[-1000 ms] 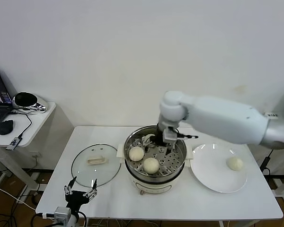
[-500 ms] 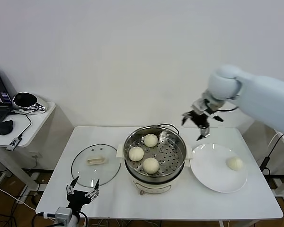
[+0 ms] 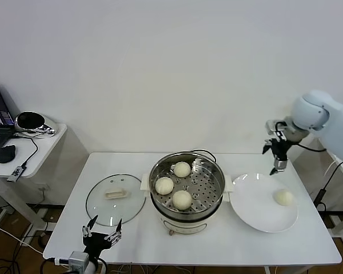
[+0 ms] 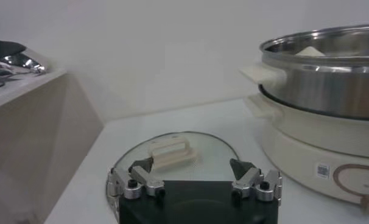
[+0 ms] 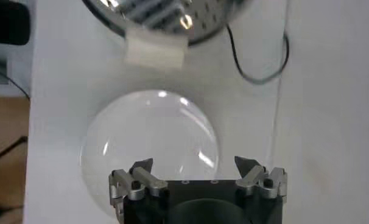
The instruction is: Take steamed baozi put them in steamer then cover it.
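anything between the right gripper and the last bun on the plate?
Nothing visible. The open right gripper hangs above the far edge of the flat white plate; the last round cream-white bun sits alone there, with clear air between.

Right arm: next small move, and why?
Probably lower the open right end effector toward the last bun on the plate. Three buns already sit in the steamer, the lid still lies on the table, and the right end effector hangs empty above the plate's far edge.
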